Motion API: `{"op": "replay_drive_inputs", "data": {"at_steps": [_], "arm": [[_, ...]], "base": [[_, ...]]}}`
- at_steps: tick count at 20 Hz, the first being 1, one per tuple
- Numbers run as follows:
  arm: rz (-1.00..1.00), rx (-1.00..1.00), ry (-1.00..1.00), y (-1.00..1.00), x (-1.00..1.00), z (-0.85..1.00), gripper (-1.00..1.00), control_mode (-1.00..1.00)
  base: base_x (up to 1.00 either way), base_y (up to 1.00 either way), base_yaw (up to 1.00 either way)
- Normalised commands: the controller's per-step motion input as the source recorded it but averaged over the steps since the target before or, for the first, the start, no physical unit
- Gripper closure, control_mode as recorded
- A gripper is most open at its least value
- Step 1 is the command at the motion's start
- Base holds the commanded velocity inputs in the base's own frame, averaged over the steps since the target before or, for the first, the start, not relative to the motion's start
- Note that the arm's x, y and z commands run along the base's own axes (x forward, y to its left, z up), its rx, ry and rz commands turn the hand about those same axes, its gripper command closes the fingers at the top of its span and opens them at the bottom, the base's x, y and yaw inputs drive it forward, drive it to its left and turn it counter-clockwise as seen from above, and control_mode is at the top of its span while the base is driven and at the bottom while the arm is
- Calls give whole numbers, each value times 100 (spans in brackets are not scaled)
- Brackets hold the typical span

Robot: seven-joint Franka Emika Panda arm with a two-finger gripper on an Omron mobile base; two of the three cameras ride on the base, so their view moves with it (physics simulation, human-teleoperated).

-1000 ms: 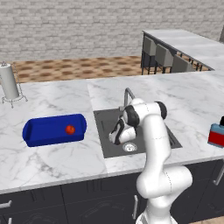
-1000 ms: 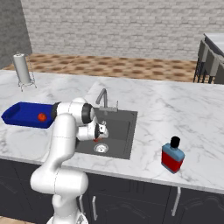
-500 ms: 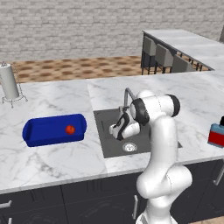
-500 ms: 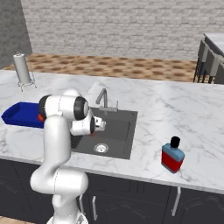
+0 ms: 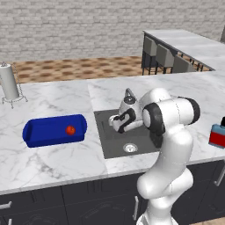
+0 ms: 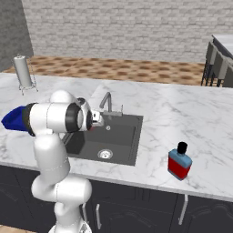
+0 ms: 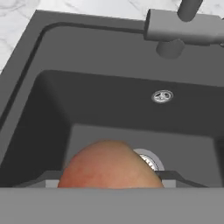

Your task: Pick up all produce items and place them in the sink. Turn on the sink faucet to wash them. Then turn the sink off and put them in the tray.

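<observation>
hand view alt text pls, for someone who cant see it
An orange-red apple-like fruit sits close to the camera between the gripper's dark fingertips, above the dark grey sink. Behind it are the round silver drain, partly hidden by the fruit, and the faucet base on the sink's back edge.

A deep-blue tray (image 5: 48, 132) holding a red fruit (image 5: 70, 130), a dark grey sink (image 7: 109, 109), an orange-red apple (image 7: 109, 168) and white-veined marble counter (image 5: 52, 162) are seen.

A white marble counter (image 5: 57, 158) carries a blue tray (image 5: 55, 130) toward its left end, a white cylinder on a wire stand (image 5: 9, 83) at the back left corner, and a red-and-blue bottle (image 6: 179, 161) near the right front edge.
</observation>
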Motion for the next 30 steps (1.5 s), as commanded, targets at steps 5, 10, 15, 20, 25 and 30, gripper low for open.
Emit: {"op": "replay_drive_inputs", "data": {"at_steps": [5, 10, 15, 20, 25, 30], "arm": [[0, 0, 0, 19, -11, 99, 100, -100], [0, 0, 3, 23, -15, 74, 100, -100], [0, 0, 5, 46, -40, 27, 100, -100], [0, 0, 4, 64, -53, 8, 100, -100], [0, 0, 0, 60, -35, 9, 100, -100], [0, 0, 0, 56, -3, 3, 100, -100]], "base": [[0, 0, 0], [0, 0, 0], [0, 0, 0], [0, 0, 0], [0, 0, 0], [0, 0, 0]]}}
